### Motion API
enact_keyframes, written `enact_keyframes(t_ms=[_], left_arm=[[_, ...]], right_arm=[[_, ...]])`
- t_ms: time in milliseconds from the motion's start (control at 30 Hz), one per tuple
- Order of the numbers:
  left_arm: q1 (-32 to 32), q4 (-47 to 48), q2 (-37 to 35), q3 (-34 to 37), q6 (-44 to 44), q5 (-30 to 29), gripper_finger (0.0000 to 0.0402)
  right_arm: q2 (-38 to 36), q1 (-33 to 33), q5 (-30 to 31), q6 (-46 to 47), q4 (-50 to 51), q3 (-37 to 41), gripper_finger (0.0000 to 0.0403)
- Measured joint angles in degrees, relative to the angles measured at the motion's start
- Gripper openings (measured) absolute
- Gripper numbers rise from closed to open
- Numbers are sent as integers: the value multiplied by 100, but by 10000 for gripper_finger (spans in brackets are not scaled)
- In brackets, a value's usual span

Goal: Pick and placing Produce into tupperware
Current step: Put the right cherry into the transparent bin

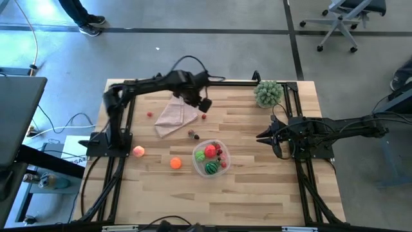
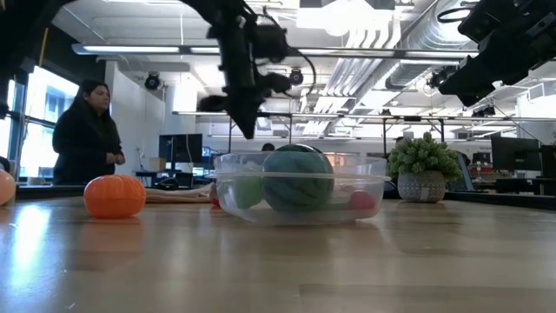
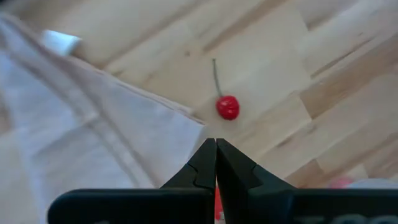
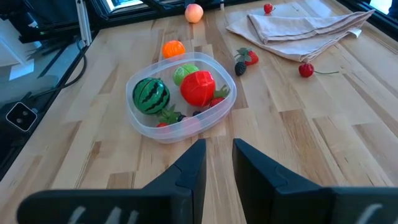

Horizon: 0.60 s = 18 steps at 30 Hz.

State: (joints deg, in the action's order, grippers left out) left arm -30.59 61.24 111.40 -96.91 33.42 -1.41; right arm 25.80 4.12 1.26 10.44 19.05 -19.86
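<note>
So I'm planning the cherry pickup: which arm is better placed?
Left. The left gripper, shut, hovers right by the cherry beside the cloth; the right gripper waits open, facing the tupperware.

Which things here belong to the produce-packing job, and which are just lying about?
Job: clear plastic tub; striped green melon; red apple; orange; pink peach; stemmed red cherry.
Lying about: folded pink cloth; bushy potted plant.
</note>
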Motion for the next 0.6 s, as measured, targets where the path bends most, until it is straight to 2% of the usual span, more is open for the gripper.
enact_keyframes(t_ms=[133,300,600], left_arm=[[-2,34,525,-320,1,240,1],[-4,11,789,-386,-31,446,1],[-15,-157,854,-386,-1331,803,1]], right_arm=[[0,1,0,0,0,0,68],[0,2,0,0,0,0,68],[0,1,0,0,0,0,68]])
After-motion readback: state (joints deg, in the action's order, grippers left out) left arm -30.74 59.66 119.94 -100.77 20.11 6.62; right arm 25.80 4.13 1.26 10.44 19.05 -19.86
